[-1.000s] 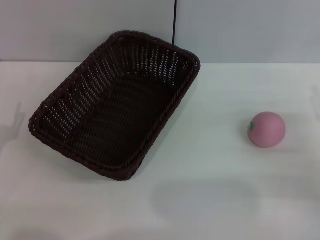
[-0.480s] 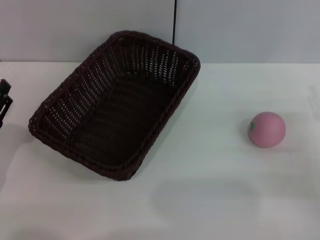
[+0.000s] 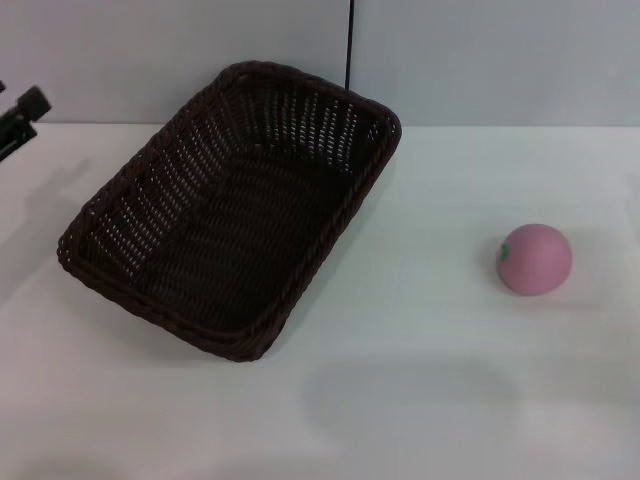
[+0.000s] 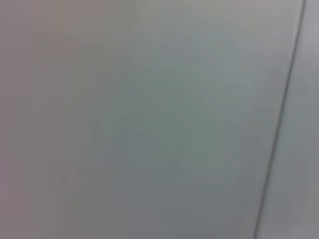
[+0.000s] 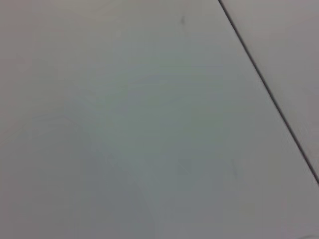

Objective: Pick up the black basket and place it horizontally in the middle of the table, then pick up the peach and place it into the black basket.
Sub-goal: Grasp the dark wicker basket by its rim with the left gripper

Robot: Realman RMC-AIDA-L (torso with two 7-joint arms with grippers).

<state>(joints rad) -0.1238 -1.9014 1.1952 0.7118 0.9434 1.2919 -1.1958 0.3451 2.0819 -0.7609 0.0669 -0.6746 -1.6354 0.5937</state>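
Observation:
The black basket lies on the white table left of centre, turned diagonally with one corner toward the back wall. It is empty. The peach sits on the table at the right, well apart from the basket. My left gripper shows only as a dark tip at the far left edge of the head view, above the table and left of the basket. My right gripper is out of view. Both wrist views show only blank grey surface.
A grey wall with a dark vertical seam stands behind the table's back edge. The basket's far corner lies close to that wall.
My left gripper has come into the head view at the far left edge and risen a little higher above the table. The basket and peach have not moved.

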